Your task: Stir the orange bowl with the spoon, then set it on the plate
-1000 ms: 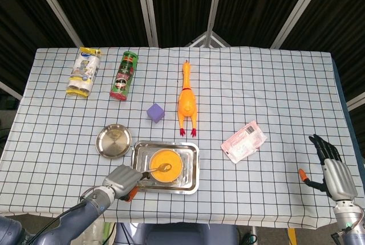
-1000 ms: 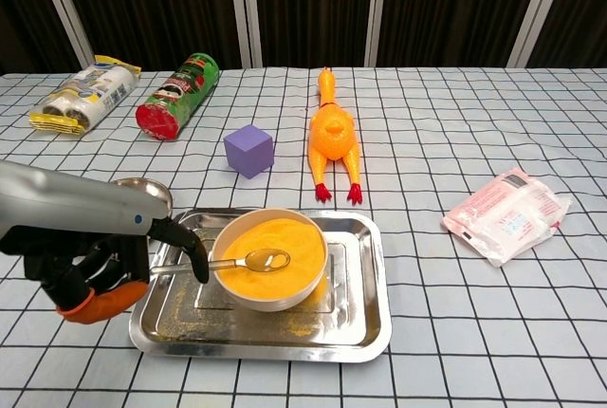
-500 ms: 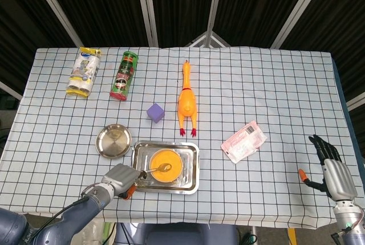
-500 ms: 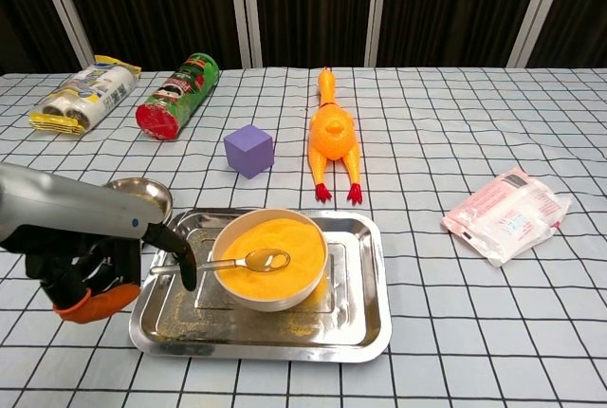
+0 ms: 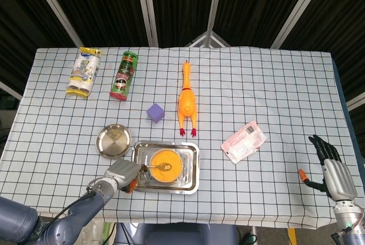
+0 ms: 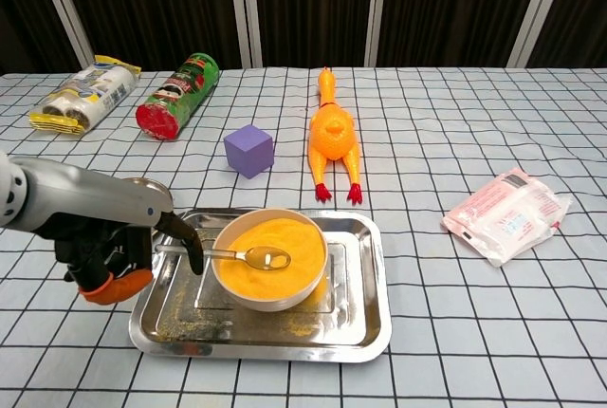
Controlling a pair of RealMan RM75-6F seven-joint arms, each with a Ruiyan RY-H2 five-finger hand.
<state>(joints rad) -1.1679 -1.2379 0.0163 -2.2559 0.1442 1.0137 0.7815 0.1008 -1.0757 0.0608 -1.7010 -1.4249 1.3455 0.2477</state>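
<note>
The orange bowl [image 6: 269,258] [image 5: 165,164] sits in a metal tray [image 6: 356,323] [image 5: 191,179]. A spoon [image 6: 248,256] [image 5: 161,166] lies with its scoop over the orange contents and its handle out to the left. My left hand [image 6: 109,251] [image 5: 121,175] holds the handle end at the tray's left side. The small round metal plate [image 5: 113,141] [image 6: 144,187] lies just left of and beyond the tray, partly hidden by my arm in the chest view. My right hand [image 5: 331,170] rests open at the table's right front edge, away from everything.
A purple cube [image 6: 249,150], a rubber chicken [image 6: 333,135], a green chip can [image 6: 178,95] and a snack bag [image 6: 83,93] lie further back. A pink-white packet [image 6: 505,213] lies at the right. Orange powder is scattered on the tray floor.
My left hand has lowered slightly and shifted slightly toward the far side, swinging the spoon's handle with it. The spoon's scoop stays over the bowl. The right hand has not moved.
</note>
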